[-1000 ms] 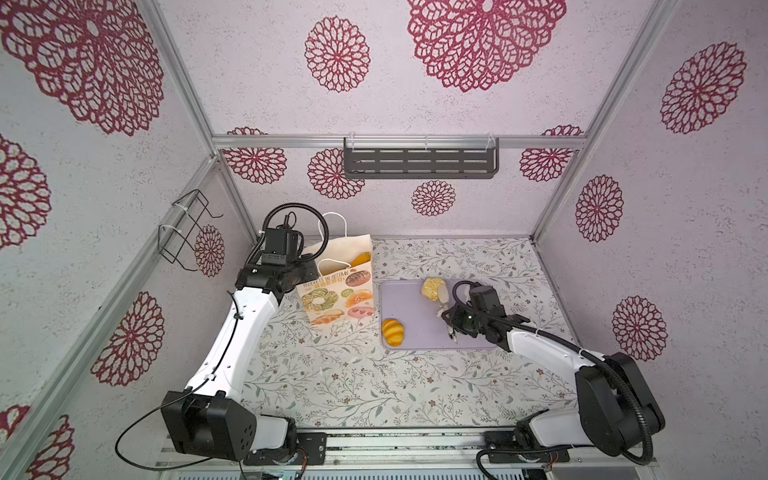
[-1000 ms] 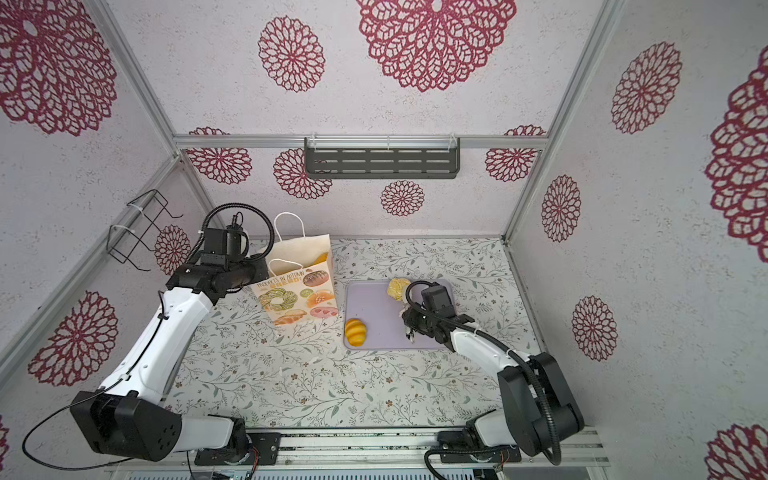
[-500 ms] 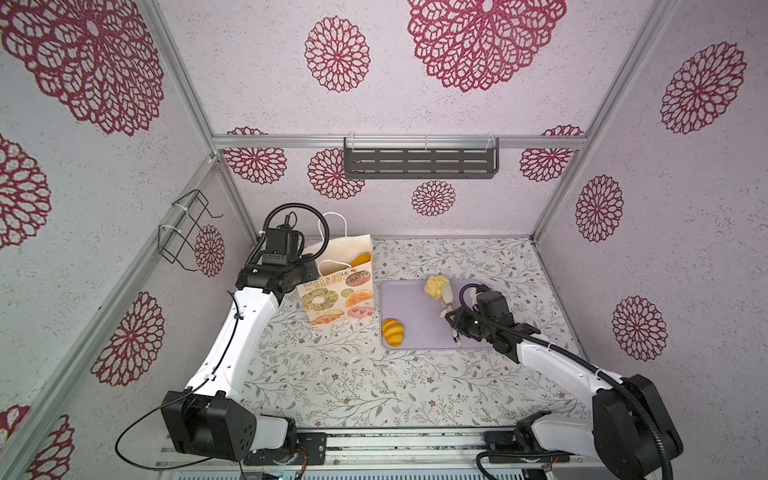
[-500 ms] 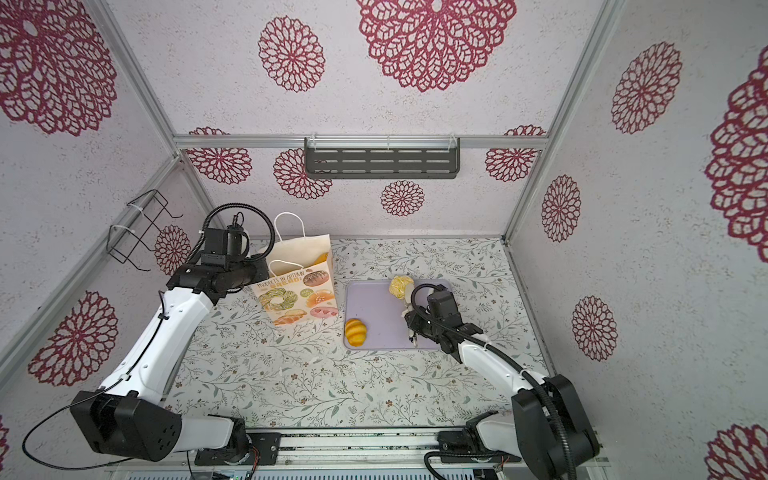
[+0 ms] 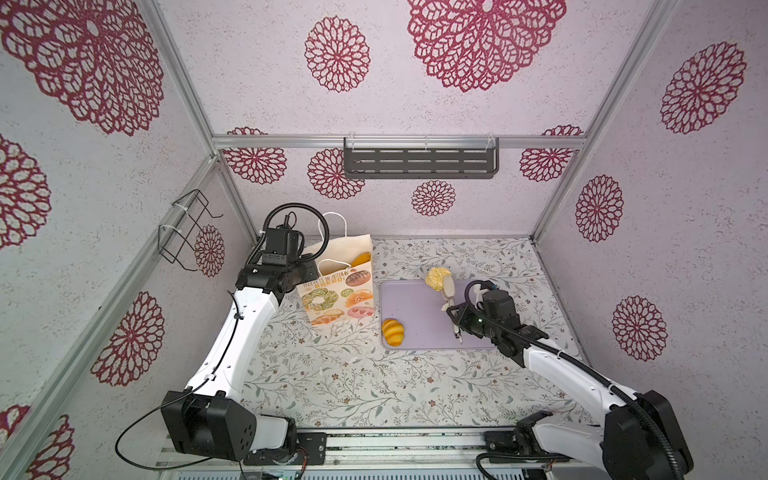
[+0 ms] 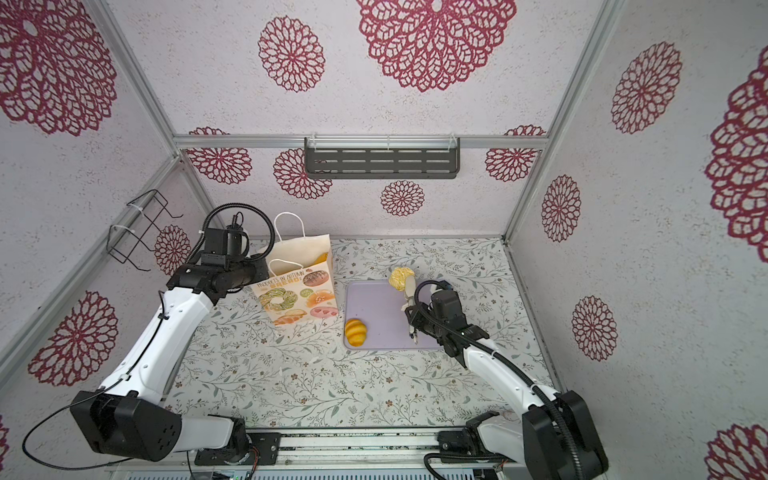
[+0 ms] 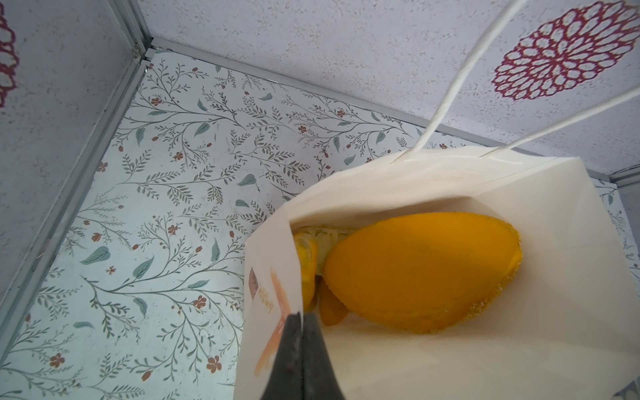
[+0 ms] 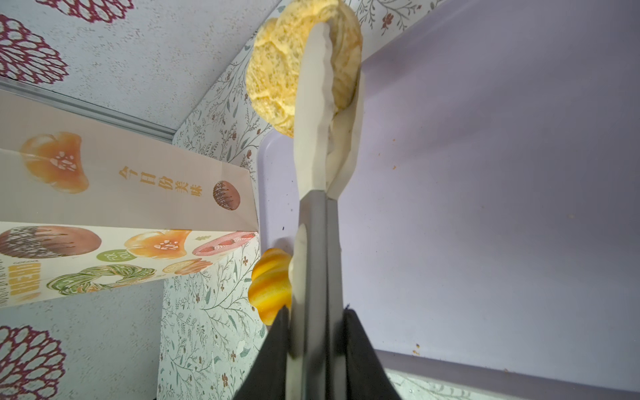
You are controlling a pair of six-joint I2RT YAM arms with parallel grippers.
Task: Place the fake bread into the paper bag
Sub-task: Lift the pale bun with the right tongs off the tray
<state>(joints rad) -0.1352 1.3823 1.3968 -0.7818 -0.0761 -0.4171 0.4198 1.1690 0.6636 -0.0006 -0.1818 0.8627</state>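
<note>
Left gripper (image 7: pixel 301 317): jaws together, pinching the paper bag (image 5: pixel 338 291) wall at its mouth. Orange loaves (image 7: pixel 422 270) already inside. Not yet bagged: striped bun (image 5: pixel 392 332) at the tray (image 5: pixel 419 316) 7 o'clock corner; pale bun (image 5: pixel 436 277) at its 12 o'clock edge, gripped in tongs (image 8: pixel 315 225). Right gripper (image 8: pixel 315 311): jaws clamped on the tongs.

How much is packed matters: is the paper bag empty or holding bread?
Holding bread: the left wrist view shows an orange loaf inside the paper bag.
</note>
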